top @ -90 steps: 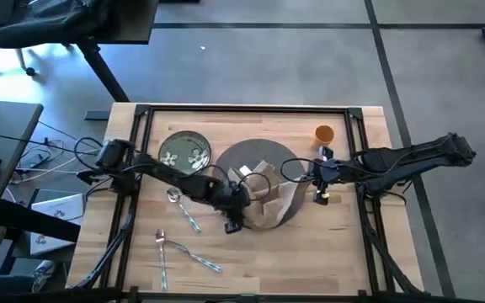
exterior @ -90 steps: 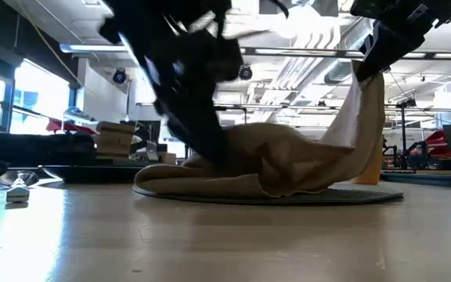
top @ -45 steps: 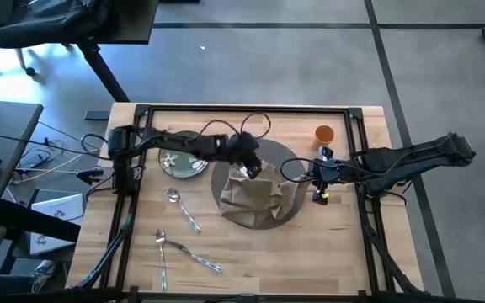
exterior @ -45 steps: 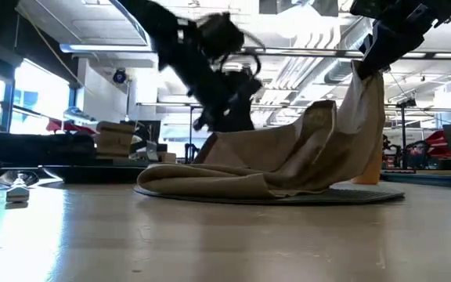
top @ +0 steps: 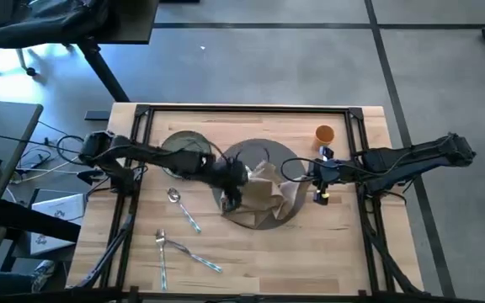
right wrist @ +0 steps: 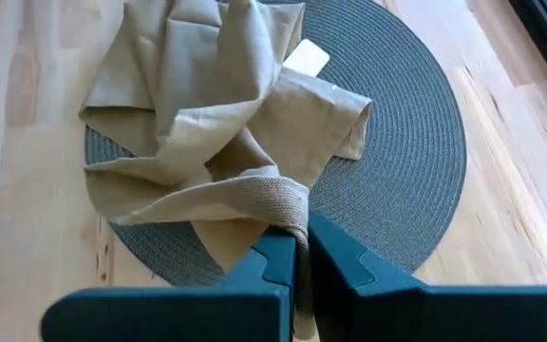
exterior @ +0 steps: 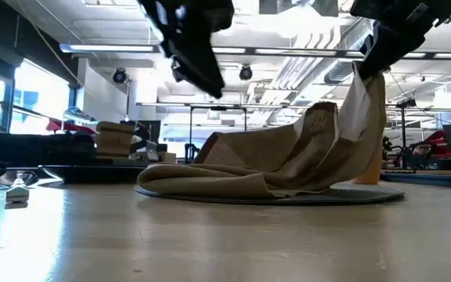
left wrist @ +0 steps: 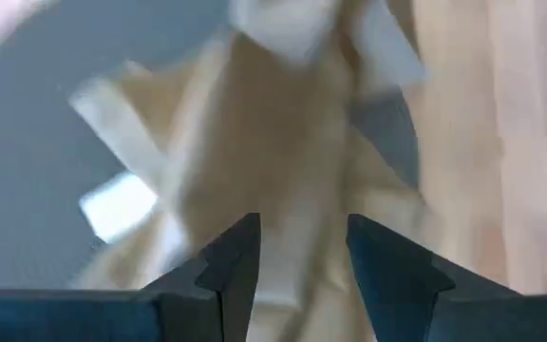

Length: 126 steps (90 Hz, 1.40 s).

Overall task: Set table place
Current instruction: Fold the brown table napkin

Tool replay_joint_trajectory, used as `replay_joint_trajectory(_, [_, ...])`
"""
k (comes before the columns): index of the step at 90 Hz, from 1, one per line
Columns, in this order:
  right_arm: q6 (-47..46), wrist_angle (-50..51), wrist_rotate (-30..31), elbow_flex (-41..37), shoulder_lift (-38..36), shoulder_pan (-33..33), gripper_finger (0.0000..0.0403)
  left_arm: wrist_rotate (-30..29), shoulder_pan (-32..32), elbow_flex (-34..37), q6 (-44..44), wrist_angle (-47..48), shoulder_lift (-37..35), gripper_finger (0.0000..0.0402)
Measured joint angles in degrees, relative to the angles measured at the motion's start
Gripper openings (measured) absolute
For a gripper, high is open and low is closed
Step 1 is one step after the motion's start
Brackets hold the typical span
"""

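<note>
- Napkin [top: 263, 195] heaped in folds on the mat [top: 258, 157], mid-table [top: 343, 244] — one corner lifted off the mat on the cup side.
- Right gripper [right wrist: 301, 255] pinched on that raised corner, fingers nearly touching with the cloth drawn up between them; held above the mat's edge nearest the cup [top: 324, 133].
- Left gripper [left wrist: 302, 256] poised over the mat's opposite half, above the napkin, fingers parted a little with nothing between them; in the low view raised well clear of the cloth.
- Napkin straight under the left gripper, not touched by it; a white tag visible on the cloth beside a bare stretch of mat.
- Plate [top: 181, 148] just beside the mat on the side away from the cup, partly hidden by the left arm.
- Spoon [top: 182, 207] near the mat's front-left edge — two more pieces of cutlery [top: 182, 252] farther from the mat, toward the table's front.
- Cup well apart from the napkin, near the table's back rail.
</note>
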<state>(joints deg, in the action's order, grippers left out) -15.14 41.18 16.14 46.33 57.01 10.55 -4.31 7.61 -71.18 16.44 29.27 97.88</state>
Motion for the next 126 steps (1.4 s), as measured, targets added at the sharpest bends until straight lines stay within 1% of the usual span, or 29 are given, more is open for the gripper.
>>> replay_joint_trajectory(8, [-0.1, -0.1, 0.0, 0.0, 0.0, 0.0, 0.0000, 0.7, 0.6, 2.7, 8.1, -4.6, 3.2, 0.0143])
replay_joint_trajectory(13, [-0.3, -0.3, 0.0, 0.0, 0.0, 0.0, 0.0000, 1.5, 0.0, 4.0, 10.8, -9.4, 5.4, 0.0143])
replay_joint_trajectory(24, [-0.1, -0.3, 0.0, 0.0, 0.0, 0.0, 0.0000, 2.2, -1.9, 4.9, 13.4, -15.3, 10.1, 0.0142])
replay_joint_trajectory(33, [0.3, -0.3, 0.0, 0.0, 0.0, 0.0, 0.0000, 2.2, -3.5, 4.9, 14.4, -20.6, 12.0, 0.0143])
replay_joint_trajectory(41, [1.1, -0.3, 0.0, 0.0, 0.0, 0.0, 0.0000, 2.2, -4.7, 4.8, 14.4, -24.8, 13.0, 0.0143])
replay_joint_trajectory(62, [2.0, -0.3, 0.0, 0.0, 0.0, 0.0, 0.0000, 1.8, -6.2, 4.9, 13.0, -28.3, 13.1, 0.0143])
replay_joint_trajectory(68, [2.2, -0.3, 0.0, 0.0, 0.0, 0.0, 0.0000, 1.9, -6.3, 4.9, 12.5, -30.9, 13.7, 0.0143])
replay_joint_trajectory(80, [2.2, -0.4, 0.0, 0.0, 0.0, 0.0, 0.0000, 6.6, -6.4, 4.8, 13.2, -36.8, 16.1, 0.0143])
replay_joint_trajectory(90, [2.2, -0.4, 0.0, 0.0, 0.0, 0.0, 0.0000, 10.9, -6.0, 4.9, 13.5, -40.0, 19.3, 0.0143])
replay_joint_trajectory(97, [2.2, -0.4, 0.0, 0.0, 0.0, 0.0, 0.0000, 13.0, -5.7, 4.8, 13.5, -42.2, 19.9, 0.0143])
replay_joint_trajectory(106, [2.2, -0.3, 0.0, 0.0, 0.0, 0.0, 0.0000, 12.5, -5.4, 4.1, 11.2, -42.6, 18.6, 0.0143])
replay_joint_trajectory(114, [2.2, -0.4, 0.0, 0.0, 0.0, 0.0, 0.0000, 9.8, -5.1, 3.5, 7.9, -42.6, 17.2, 0.0143])
replay_joint_trajectory(118, [2.2, -0.3, 0.0, 0.0, 0.0, 0.0, 0.0000, 8.5, -4.8, 3.3, 6.7, -42.9, 17.0, 0.0143])
replay_joint_trajectory(126, [2.2, -0.4, 0.0, 0.0, 0.0, 0.0, 0.0000, 8.2, -4.8, 3.2, 5.9, -42.5, 17.5, 0.0143])
